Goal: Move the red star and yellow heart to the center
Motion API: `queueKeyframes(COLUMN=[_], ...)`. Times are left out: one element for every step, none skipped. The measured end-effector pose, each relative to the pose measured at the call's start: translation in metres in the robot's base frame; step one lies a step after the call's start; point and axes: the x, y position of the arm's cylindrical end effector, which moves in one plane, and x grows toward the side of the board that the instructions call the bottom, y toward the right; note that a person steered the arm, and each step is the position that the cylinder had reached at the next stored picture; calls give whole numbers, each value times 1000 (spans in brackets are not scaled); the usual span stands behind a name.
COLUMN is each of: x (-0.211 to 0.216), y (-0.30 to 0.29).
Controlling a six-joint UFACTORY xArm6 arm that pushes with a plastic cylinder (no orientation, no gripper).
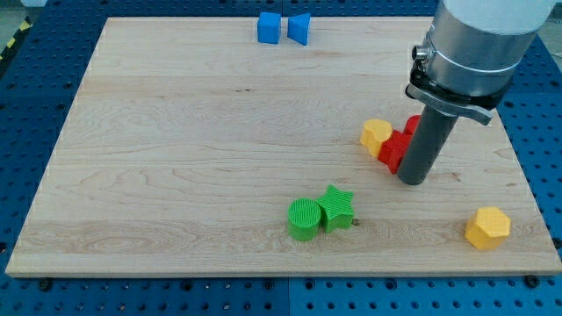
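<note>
Red star and yellow heart are seen touching, right of centre — not yet centred. Nothing can be gripped by the tip, pressed against the star's right. Beyond, two blue blocks are left untouched.

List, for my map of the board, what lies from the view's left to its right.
Blue cube → blue wedge-like block → green cylinder → green star → yellow heart → red star → my tip → yellow hexagon.
</note>
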Motion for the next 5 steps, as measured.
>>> queueKeyframes(x=[0,0,5,4,-23], y=[0,0,19,57,58])
